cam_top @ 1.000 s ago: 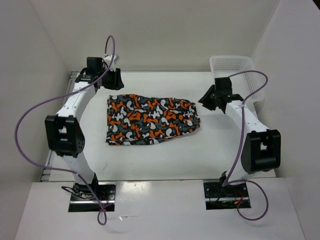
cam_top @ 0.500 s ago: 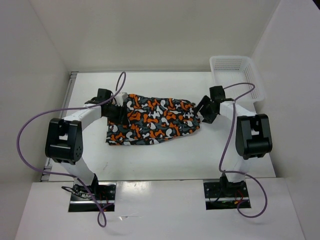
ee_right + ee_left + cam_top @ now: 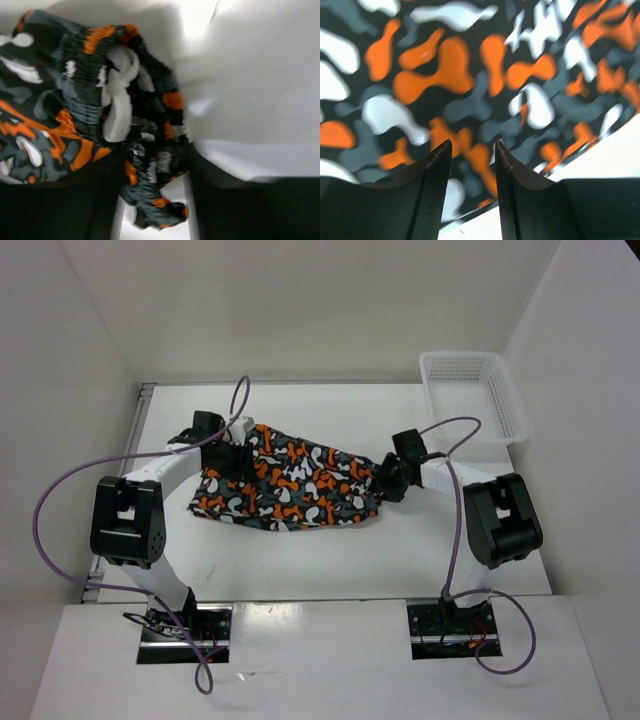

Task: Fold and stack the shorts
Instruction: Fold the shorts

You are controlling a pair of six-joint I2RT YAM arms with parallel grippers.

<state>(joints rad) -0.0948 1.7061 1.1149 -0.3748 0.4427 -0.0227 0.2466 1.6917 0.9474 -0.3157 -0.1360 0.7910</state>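
Two grippers were part open at the shorts, which lay stretched across the middle of the desk, somewhat nearer its far edge than its near one. The left gripper was above the garment's far left corner, and the right gripper met its right end. The camouflage cloth ran between them, its near hem curving toward the near edge with a soft shadow under it. Whether the middle touched the desk could not be told from above.

From the left wrist, the two dark fingers stood part open, with a clear gap between them. Orange, grey and white blotches on black filled that gap and nearly the whole view, and a strip of bare white desk showed at the lower right. That tool was part open above the fabric.

From the right wrist, the gathered waistband was bunched up between the fingers, with a loop of white drawstring lying just beside the fingertips. That tool was opening at the waistband, with crumpled cloth filling the gap between its fingers.

A white mesh basket stood at the far right corner of the desk, well apart from the shorts and touching neither arm. Both forearms reached inward from the left and right edges toward the cloth.
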